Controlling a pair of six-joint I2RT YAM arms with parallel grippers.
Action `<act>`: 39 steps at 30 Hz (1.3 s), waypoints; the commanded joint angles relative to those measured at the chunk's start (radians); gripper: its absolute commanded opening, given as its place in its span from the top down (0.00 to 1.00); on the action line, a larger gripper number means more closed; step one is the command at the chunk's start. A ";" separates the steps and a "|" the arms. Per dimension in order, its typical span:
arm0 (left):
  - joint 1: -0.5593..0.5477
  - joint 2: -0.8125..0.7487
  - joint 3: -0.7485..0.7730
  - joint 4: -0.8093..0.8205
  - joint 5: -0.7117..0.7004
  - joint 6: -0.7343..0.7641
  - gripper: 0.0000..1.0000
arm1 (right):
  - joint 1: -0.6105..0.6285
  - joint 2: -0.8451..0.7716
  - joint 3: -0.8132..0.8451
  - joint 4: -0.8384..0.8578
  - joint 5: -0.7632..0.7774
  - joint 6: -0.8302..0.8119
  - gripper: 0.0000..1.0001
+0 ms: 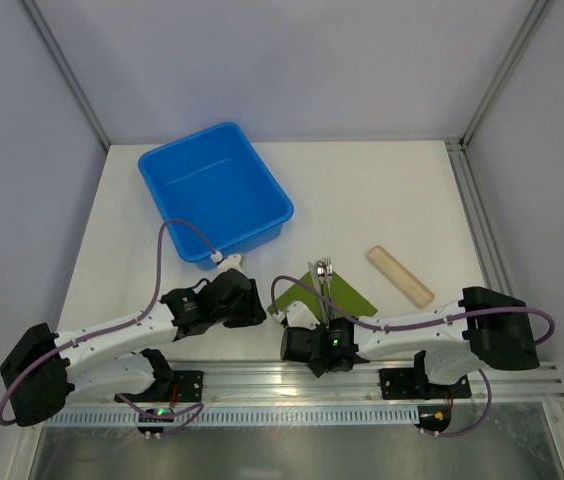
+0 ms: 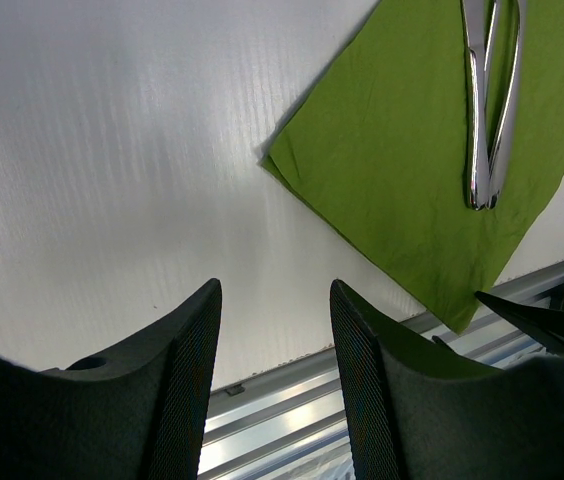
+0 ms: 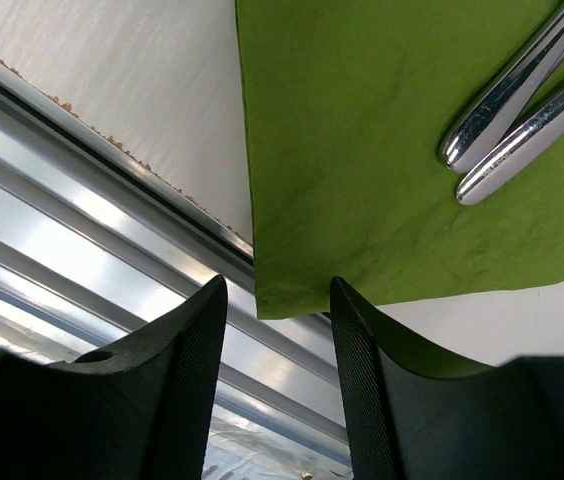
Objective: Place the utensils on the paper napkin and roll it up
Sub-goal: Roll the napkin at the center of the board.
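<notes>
Jaws of the right gripper [image 3: 277,292]: apart, nothing pinched, hanging directly above the 6 o'clock corner of the paper napkin [image 3: 362,150], likely so as to nip that corner and start the roll. On the green sheet, toward 12 o'clock from there, utensils [image 3: 522,110]: 3 shiny handle ends side by side, laid along the diagonal, well set for wrapping. Left gripper [image 2: 272,295]: likewise released and empty, over bare table [image 2: 112,150] just beside the 9 o'clock corner, probably to steady or fold that side. Further out, beige cylinder [image 1: 399,276] at 3 o'clock and blue bin [image 1: 187,140] at 11 o'clock, neither needed.
</notes>
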 commanded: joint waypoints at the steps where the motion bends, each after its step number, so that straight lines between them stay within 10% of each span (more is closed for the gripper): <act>1: 0.002 -0.018 -0.010 0.029 0.005 -0.005 0.51 | 0.005 0.004 0.045 -0.010 0.057 0.026 0.54; 16: 0.002 -0.012 -0.016 0.049 0.035 -0.012 0.51 | 0.007 -0.014 0.088 -0.058 0.227 0.076 0.87; 39: -0.140 0.282 -0.018 0.529 0.331 -0.093 0.91 | -0.064 0.032 0.102 -0.007 0.303 0.081 0.88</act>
